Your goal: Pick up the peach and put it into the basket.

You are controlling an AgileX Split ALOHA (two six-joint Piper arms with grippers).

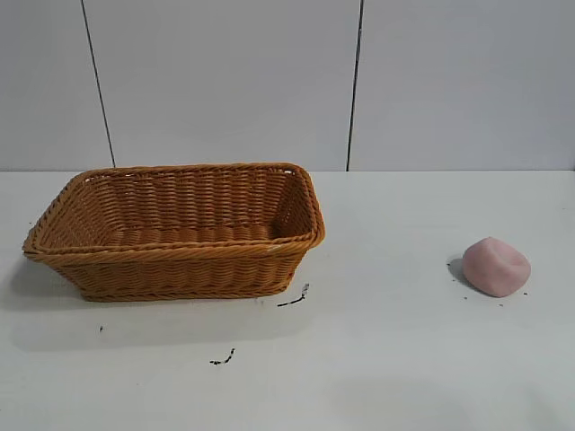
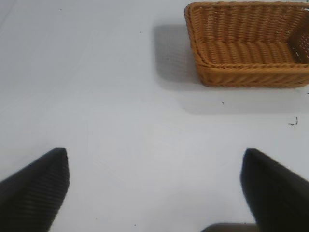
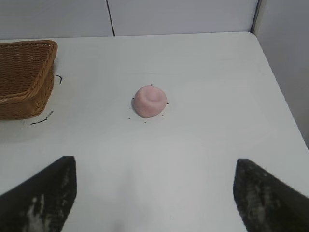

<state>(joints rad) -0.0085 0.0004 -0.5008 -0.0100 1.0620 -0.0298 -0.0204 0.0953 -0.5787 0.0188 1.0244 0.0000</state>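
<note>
The pale pink peach [image 1: 496, 267] lies on the white table at the right; it also shows in the right wrist view [image 3: 150, 101], dimple up. The orange-brown wicker basket [image 1: 180, 260] stands at the left, empty; it shows in the left wrist view [image 2: 251, 72] and partly in the right wrist view [image 3: 24, 77]. My right gripper [image 3: 154, 166] is open and empty, well short of the peach, with bare table between its fingers. My left gripper [image 2: 154, 159] is open and empty, away from the basket. Neither arm shows in the exterior view.
Small black marks [image 1: 293, 299] lie on the table near the basket's front corner. The table's right edge [image 3: 277, 82] runs well to the right of the peach. A grey panelled wall [image 1: 287, 81] stands behind the table.
</note>
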